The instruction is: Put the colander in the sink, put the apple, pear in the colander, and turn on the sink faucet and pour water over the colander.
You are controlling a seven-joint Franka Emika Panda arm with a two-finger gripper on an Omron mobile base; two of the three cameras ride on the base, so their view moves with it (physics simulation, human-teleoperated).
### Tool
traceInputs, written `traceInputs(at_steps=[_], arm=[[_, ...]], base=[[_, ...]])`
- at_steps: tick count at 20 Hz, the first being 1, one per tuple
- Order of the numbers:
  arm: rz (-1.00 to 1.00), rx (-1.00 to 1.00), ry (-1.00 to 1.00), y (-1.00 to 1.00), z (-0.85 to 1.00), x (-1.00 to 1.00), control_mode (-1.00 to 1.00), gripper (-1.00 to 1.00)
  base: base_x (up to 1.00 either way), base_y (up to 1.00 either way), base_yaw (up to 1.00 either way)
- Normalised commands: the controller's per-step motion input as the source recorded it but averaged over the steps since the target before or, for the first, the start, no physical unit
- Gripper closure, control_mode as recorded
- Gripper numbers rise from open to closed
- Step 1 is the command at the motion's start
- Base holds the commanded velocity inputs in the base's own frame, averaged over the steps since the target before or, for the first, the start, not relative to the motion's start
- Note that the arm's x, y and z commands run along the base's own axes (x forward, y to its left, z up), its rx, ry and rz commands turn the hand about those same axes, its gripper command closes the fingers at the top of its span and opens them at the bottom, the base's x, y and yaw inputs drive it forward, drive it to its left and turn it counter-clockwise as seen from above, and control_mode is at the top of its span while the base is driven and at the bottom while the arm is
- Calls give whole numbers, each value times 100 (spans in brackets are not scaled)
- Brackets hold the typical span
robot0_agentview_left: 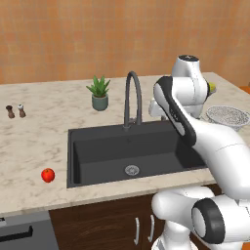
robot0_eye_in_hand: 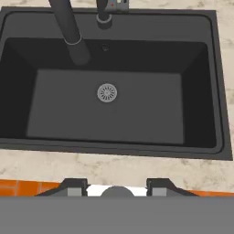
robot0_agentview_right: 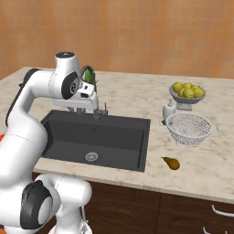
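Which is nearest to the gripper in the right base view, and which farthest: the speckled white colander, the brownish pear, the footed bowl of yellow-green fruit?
Measured from the gripper, above the back rim of the dark sink:
1. Speckled white colander, on the counter right of the sink.
2. Brownish pear, at the counter's front; too close to the colander to rank firmly.
3. Footed bowl of yellow-green fruit, behind the colander, farthest.

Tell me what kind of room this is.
A kitchen, most likely: a dark sink with a tall faucet is set into a stone counter, and a bowl of fruit stands nearby.
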Motion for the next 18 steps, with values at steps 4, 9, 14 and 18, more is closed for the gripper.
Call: traceInputs(at_steps=[4, 9, 14, 18], arm=[[3, -5, -3, 0, -4, -18, -100, -100], [6, -6, -7, -12, -3, -44, -100, -100], [14, -9, 0, -28, 0, -42, -100, -100], [16, -7, 0, -42, 0, -35, -100, -100]], base=[[0, 0, 0], [0, 0, 0], [0, 0, 0], [0, 0, 0]])
